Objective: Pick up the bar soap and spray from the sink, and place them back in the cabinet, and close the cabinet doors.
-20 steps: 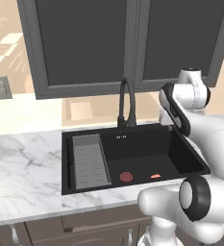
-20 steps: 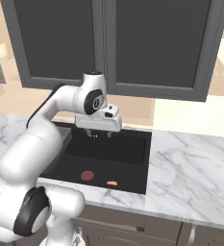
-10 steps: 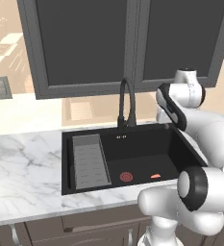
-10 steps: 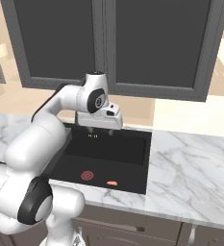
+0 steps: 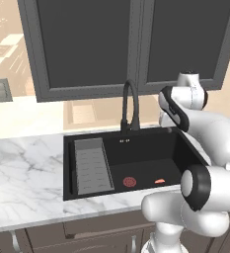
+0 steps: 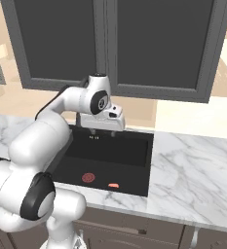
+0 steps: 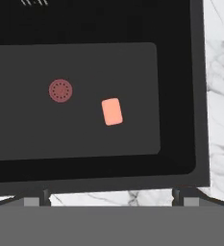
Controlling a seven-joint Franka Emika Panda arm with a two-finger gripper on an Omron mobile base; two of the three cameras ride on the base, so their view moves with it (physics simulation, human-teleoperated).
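Observation:
The bar soap [image 7: 112,111] is a small salmon-pink bar lying flat on the floor of the black sink [image 5: 146,148], to the right of the round dark-red drain disc [image 7: 60,90]. The left base view shows the bar soap [image 5: 159,181] near the basin's front right, and the right base view has the bar soap [image 6: 113,185] by the front wall. My gripper [image 6: 103,131] hangs open and empty above the front of the sink [image 6: 134,151], well above the soap. Its fingertips [image 7: 34,196] stand wide apart. The spray is out of view; the cabinet and the cabinet doors are in view.
A grey ribbed tray [image 5: 89,165] fills the basin's left end. The black gooseneck faucet [image 5: 129,106] rises behind the basin. A grey-framed cabinet with dark panes [image 5: 131,44] hangs overhead. White marble counter [image 6: 198,180] lies to both sides.
My hand has drifted slightly over the sink and the arm's elbow has shifted. The jaws stay open. The soap has not moved.

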